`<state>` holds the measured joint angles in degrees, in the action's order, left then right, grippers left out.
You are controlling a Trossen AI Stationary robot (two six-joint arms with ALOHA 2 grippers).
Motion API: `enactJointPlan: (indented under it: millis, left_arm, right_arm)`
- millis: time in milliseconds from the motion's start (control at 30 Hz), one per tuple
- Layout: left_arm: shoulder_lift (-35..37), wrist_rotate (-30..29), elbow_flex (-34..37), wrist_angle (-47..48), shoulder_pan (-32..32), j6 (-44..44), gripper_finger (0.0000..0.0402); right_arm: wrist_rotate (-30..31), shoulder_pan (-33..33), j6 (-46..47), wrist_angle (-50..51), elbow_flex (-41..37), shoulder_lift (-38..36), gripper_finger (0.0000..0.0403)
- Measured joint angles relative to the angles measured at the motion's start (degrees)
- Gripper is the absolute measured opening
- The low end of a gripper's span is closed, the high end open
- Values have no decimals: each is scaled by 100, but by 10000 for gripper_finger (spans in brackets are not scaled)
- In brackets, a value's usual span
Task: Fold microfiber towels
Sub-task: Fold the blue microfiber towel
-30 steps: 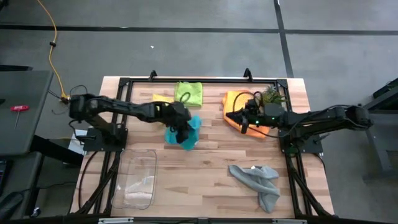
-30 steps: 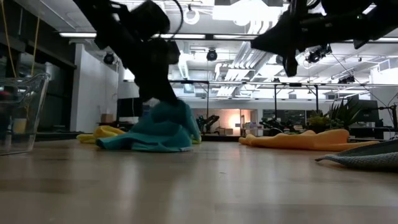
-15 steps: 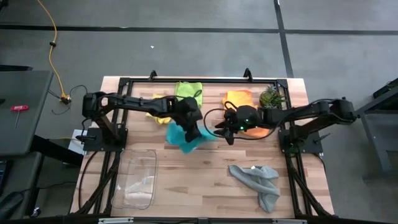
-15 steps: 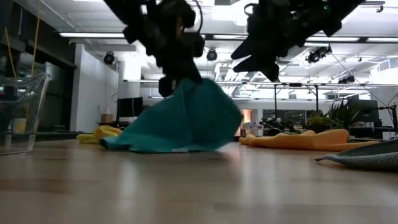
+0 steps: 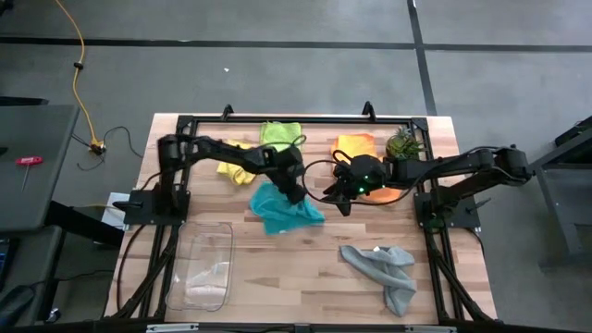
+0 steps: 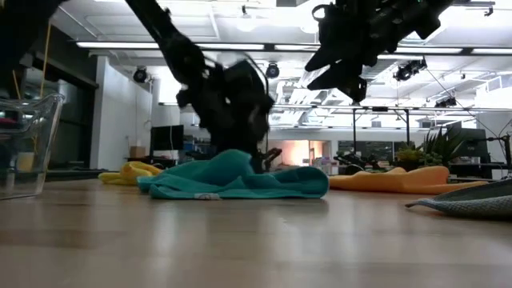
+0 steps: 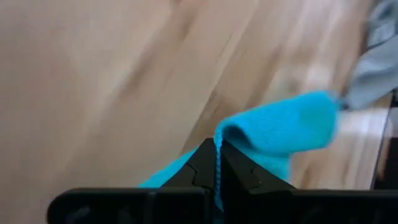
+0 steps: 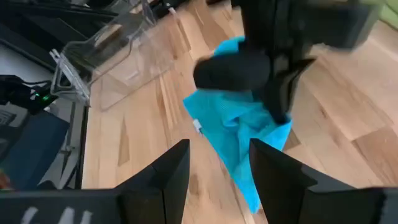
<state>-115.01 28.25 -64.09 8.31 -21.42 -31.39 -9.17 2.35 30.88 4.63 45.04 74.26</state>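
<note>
Teal towel (image 5: pixel 285 210), edge pinched by left pincer (image 5: pixel 294 194), lies mid-table.

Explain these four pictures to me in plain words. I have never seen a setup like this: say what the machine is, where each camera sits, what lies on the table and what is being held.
This is a robot with two dark arms at a wooden table.

One camera looks straight down, one sits at table height, and one rides on each wrist.

On the table lie a teal towel, yellow towel, lime green towel, orange towel and grey towel, plus a clear plastic tray and a small plant.

The left gripper is shut on the teal towel, low over the table. The right gripper hovers open beside it, holding nothing.
</note>
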Motion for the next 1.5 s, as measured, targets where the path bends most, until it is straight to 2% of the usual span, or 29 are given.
enactJointPlan:
  millis: [233, 367, 567, 867, 1000, 1100, 1200, 1333, 1433, 1500]
  left_arm:
    - [-162, -118, -13, -263, 199, 6, 0]
    - [-145, -359, -5, -474, 246, 0, 0]
    - [-146, -385, -2, -529, 241, -34, 0]
    - [-146, -431, 0, -533, 241, 6, 0]
    - [-146, -449, 0, -553, 241, 6, 0]
    - [-146, -451, 0, -552, 241, 8, 0]
    - [-146, -453, 0, -550, 241, 8, 0]
    - [-146, -455, 0, -549, 241, 8, 0]
    - [-146, -526, 0, -576, 241, 10, 0]
    - [-146, -591, 0, -585, 241, 8, 0]
  right_arm:
    - [427, -377, -424, 368, -5, 380, 158]
    - [446, -604, -1097, 310, -11, 969, 158]
    - [499, -844, -2174, 12, -11, 1801, 158]
    - [2174, -962, -2957, 64, 228, 2065, 158]
    - [2480, -947, -3161, 64, 262, 2065, 158]
    - [3102, -947, -2971, 66, 262, 2065, 157]
    - [3712, -885, -2218, 206, 262, 1996, 157]
    - [3522, -726, -1217, 867, 262, 1740, 157]
    - [3366, -724, -1245, 1113, 261, 1556, 157]
    - [2947, -723, -1451, 1044, 260, 1445, 157]
